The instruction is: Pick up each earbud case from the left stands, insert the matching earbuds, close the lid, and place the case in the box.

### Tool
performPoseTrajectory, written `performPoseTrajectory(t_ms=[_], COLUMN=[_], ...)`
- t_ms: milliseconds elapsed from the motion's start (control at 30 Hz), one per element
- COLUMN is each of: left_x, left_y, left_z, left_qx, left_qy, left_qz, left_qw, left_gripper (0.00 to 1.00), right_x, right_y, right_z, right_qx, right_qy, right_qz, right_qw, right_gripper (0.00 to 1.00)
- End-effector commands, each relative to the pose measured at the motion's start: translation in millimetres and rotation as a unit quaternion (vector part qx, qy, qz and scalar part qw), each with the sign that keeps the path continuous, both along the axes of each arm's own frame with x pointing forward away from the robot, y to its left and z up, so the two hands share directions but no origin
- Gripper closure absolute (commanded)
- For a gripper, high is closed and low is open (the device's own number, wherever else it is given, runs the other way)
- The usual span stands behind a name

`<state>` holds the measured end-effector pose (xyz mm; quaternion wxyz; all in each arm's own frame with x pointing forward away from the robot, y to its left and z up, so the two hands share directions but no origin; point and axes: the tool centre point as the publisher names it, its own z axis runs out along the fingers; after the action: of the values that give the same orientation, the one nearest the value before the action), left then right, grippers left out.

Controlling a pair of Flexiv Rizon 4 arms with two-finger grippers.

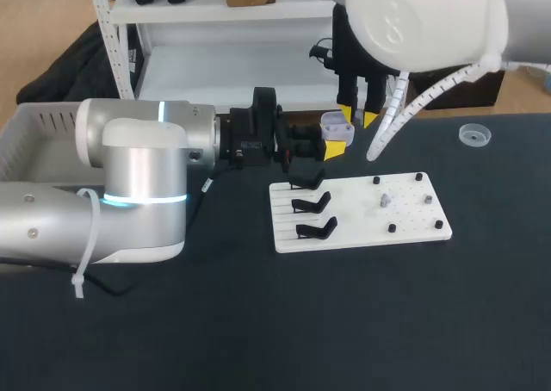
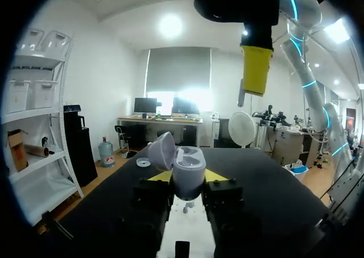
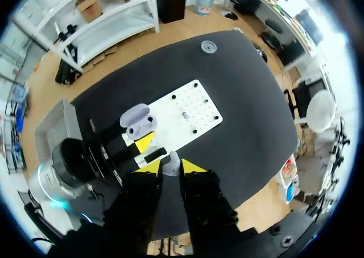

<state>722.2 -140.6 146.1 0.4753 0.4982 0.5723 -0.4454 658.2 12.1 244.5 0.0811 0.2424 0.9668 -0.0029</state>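
case [image 2: 187,168]: lavender, lid open, held up near white board [image 1: 413,227]; left gripper [image 1: 334,147] clamped on its lower body.
earbud [image 3: 170,163]: pinched in right gripper [image 1: 360,114], just over case.
handling: prob. light, stiff, slippery plastic; grip body sides, not lid.

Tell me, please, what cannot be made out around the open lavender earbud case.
Open lavender plastic earbud case: socket contents too small, every view.
Small pale piece in right gripper: shape masked by yellow fingertips, right wrist view.
Grey plastic box: inside hidden by left arm and head view's edge.
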Motion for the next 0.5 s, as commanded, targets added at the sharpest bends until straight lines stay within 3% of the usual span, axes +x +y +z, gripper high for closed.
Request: performPoseTrajectory(t_ms=[33,233,500], left_x=[1.6,1.6,1.6], left_y=[-1.0,-1.0,-1.0], left_z=[-0.1,-0.1,-0.1], left_qx=[0.0,0.0,0.0], left_qy=[0.0,0.0,0.0], left_qz=[-0.001,-0.001,-0.001], left_qw=[1.0,1.0,1.0], left_gripper=[1.0,1.0,1.0], right_x=[-7.7,-3.1,15.0], right_y=[-4.4,-0.5,11.8], right_z=[-2.7,-5.5,-19.0], right_qx=[0.004,0.006,-0.005], right_qy=[-0.01,-0.022,-0.038], right_qz=[-0.002,0.0,0.066], right_qw=[1.0,1.0,0.997], right_gripper=[1.0,1.0,1.0])
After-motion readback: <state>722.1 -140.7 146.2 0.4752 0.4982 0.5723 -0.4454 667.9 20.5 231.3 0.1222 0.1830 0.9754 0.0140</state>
